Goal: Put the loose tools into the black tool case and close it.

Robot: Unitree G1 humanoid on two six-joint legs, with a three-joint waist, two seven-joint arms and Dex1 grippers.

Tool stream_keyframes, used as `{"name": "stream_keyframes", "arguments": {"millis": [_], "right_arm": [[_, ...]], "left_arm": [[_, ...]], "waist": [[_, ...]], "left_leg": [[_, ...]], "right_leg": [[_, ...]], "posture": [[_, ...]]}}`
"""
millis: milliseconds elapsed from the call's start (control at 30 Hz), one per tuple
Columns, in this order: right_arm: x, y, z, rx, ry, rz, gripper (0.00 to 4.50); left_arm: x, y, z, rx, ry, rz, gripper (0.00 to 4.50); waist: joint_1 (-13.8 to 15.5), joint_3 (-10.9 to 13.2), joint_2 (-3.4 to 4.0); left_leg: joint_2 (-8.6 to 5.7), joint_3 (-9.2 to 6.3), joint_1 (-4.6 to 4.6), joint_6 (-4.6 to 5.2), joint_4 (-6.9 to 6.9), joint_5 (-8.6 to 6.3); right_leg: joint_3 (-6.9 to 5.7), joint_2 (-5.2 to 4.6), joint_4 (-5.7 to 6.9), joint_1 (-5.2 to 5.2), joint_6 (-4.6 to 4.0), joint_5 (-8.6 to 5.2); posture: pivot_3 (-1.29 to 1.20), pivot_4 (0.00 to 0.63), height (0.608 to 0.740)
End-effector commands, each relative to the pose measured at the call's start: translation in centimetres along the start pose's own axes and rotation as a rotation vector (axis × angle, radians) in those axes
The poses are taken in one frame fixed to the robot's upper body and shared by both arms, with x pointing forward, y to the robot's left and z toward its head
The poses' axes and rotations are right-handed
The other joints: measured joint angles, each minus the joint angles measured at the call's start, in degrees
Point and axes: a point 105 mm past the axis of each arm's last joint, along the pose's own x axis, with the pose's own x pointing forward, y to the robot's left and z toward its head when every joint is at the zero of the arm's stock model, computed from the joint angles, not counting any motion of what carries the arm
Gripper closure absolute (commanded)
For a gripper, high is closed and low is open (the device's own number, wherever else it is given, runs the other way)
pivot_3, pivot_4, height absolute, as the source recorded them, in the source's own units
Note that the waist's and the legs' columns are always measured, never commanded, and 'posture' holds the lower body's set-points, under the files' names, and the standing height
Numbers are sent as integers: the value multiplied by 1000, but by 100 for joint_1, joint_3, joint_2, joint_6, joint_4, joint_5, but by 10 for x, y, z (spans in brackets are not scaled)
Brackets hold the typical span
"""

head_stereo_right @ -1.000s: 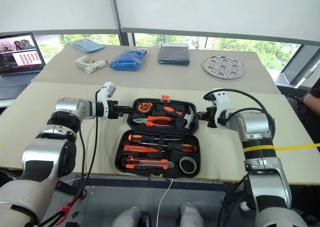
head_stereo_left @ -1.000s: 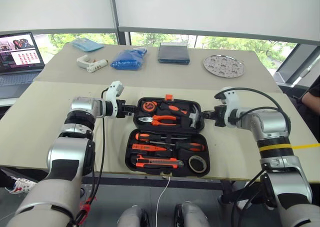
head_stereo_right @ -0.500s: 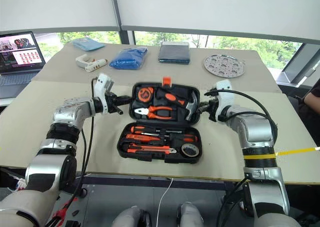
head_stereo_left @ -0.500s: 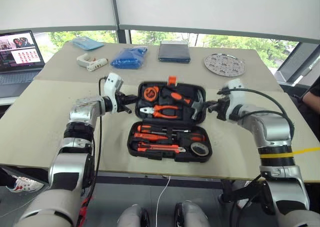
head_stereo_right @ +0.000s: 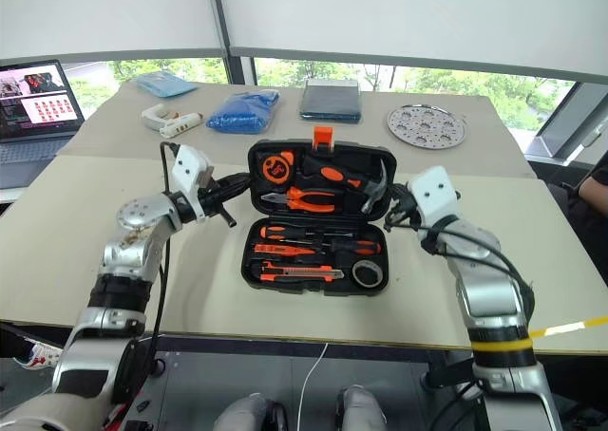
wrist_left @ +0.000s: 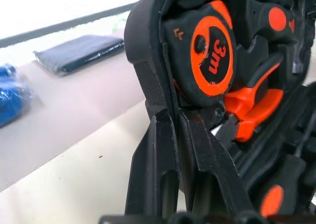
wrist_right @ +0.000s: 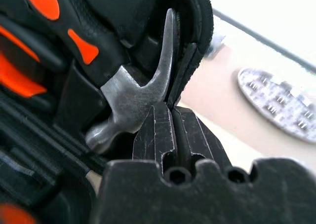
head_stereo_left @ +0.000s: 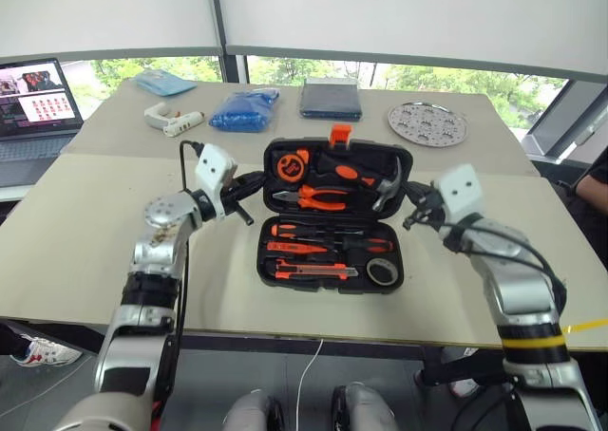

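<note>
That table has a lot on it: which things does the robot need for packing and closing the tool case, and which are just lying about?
Part of the job:
- black tool case, lid half raised
- screwdrivers, utility knife and tape roll, in the case
- left gripper and right gripper, at the lid's edges

Lying about:
- laptop
- white glue gun
- blue bag
- dark blue folded item
- metal disc

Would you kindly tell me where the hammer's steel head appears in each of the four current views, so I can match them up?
Left eye view: hammer head at the raised lid's right edge, beside the right gripper.
Right eye view: the same spot.
Left wrist view: small, near the right edge.
Right wrist view: large, centre, just above the gripper's fingers.
Shared landmark: the orange tape measure, at the lid's opposite end.
</note>
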Motion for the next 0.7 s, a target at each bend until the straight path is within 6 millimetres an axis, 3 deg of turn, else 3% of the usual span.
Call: {"name": "stream_keyframes", "arguments": {"millis": [33, 100, 167, 233, 333, 433, 500, 600, 700], "right_arm": [[-17, 8, 5, -41, -37, 20, 4500], [-26, 8, 9, -34, -47, 26, 4500], [-40, 9, 14, -6, -50, 52, 3755], [-58, 11, 16, 26, -24, 108, 3319], [-91, 25, 12, 93, 73, 283, 2269], [-123, 46, 9, 176, 169, 490, 2269], [-139, 60, 7, 213, 212, 602, 2269], [-145, 74, 4, 222, 239, 683, 2929], [-143, 89, -1, 177, 259, 749, 3994]], "left_arm": [[-17, -5, 1, -37, 5, 16, 4489], [-28, -5, 4, -58, 8, 32, 4489], [-46, -7, 8, -96, 19, 33, 3721], [-68, -12, 10, -142, 70, -4, 3229], [-109, -18, 10, -307, 196, -116, 2191], [-134, -6, 10, -400, 286, -159, 2191], [-126, 19, 6, -337, 310, -108, 2191], [-89, 52, 1, -211, 300, -50, 2841], [-36, 57, -7, -88, 306, -68, 4002]], "waist": [[6, -2, 0], [7, -2, 0], [6, -2, 0], [-14, -1, 0], [-3, 0, 0], [46, 1, 1], [154, 0, 3], [282, 1, -1], [344, -5, -11]], "left_leg": [[1, 0, 4, -3, 0, 2], [3, 0, 11, -6, 1, 4], [6, 0, 17, -12, 3, 7], [9, 0, 17, -16, 3, 10], [20, -1, 15, -19, 2, 11], [30, -9, 20, -23, -3, 11], [25, -10, 23, -65, -12, -16], [13, -25, 31, -70, -9, -14], [4, -30, 16, -31, 0, -21]], "right_leg": [[3, -1, 6, 1, 0, 0], [9, -3, 17, 3, -2, -2], [15, -3, 27, 2, -3, -2], [20, -1, 28, -2, -3, -2], [44, 5, 32, -9, -9, -4], [51, 8, 27, -4, -17, -10], [47, 1, 22, -3, -20, -13], [41, 15, 18, 8, -21, -11], [54, 21, -5, 19, -41, 7]], "posture": [[0, 150, 718], [0, 150, 718], [0, 150, 718], [0, 150, 718], [0, 150, 718], [0, 150, 718], [0, 150, 718], [0, 150, 718], [0, 150, 718]]}}
